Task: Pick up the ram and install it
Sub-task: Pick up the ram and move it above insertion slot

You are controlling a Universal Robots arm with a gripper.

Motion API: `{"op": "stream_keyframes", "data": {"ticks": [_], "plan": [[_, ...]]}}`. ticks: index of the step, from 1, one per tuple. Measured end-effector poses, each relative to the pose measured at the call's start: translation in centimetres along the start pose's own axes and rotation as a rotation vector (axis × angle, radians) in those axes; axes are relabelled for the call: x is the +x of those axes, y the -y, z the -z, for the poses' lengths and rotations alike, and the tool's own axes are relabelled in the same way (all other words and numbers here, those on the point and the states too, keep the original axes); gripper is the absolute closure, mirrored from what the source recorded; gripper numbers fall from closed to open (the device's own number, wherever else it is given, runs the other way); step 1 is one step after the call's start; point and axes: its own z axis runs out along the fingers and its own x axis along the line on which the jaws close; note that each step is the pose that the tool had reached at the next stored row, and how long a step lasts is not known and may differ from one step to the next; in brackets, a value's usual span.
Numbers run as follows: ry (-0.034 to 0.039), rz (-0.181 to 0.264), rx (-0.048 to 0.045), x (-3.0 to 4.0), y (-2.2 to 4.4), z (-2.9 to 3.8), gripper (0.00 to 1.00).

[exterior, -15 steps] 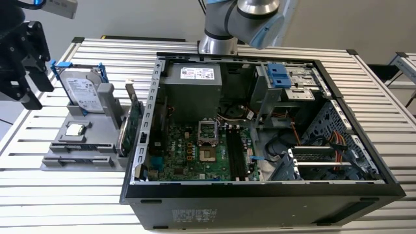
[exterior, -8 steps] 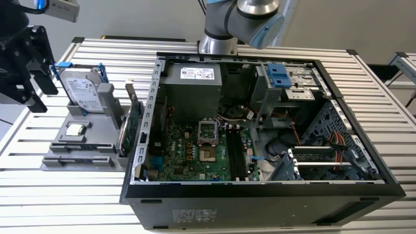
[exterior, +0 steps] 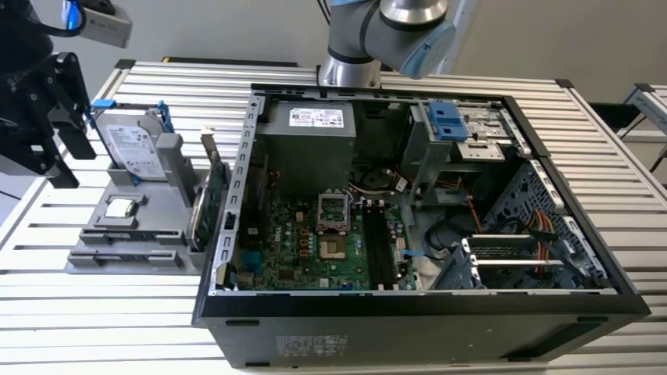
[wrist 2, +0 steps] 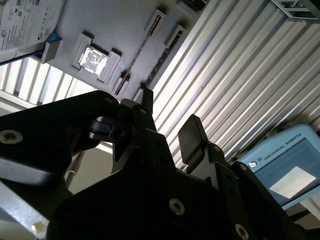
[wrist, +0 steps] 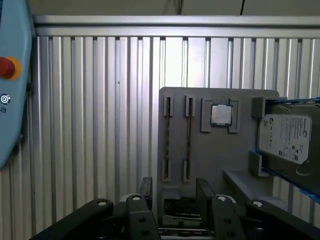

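Two fingers of the gripper (wrist: 175, 192) stand apart, empty, near the gray tray (wrist: 220, 160) at the exterior view's left of the computer case (exterior: 417, 303). The ram (wrist: 188, 136) stands on edge there. It looks light, stiff and fragile, so better hold its flat sides mid-length.

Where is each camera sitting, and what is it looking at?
Exterior view: off the arm, above, looking down at the open computer case and gray tray; the arm shows.
First wrist view: on the wrist, facing the tray past the open gripper.
Second wrist view: on the wrist too, seeing tray and gripper from a slanted angle.
All three share the tray's hard drive.
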Motion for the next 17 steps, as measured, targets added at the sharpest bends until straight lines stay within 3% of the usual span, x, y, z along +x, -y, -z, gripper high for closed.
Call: {"op": "stream_keyframes", "data": {"ticks": [9,15,17], "plan": [[0.0013,0.000,0.0001,-0.01,0.00,-0.26,0.00],[0.0282,0.000,-0.0001,-0.02,-0.03,-0.59,0.00],[0.0330,0.000,0.0001,-0.03,-0.04,-0.77,0.00]]}}
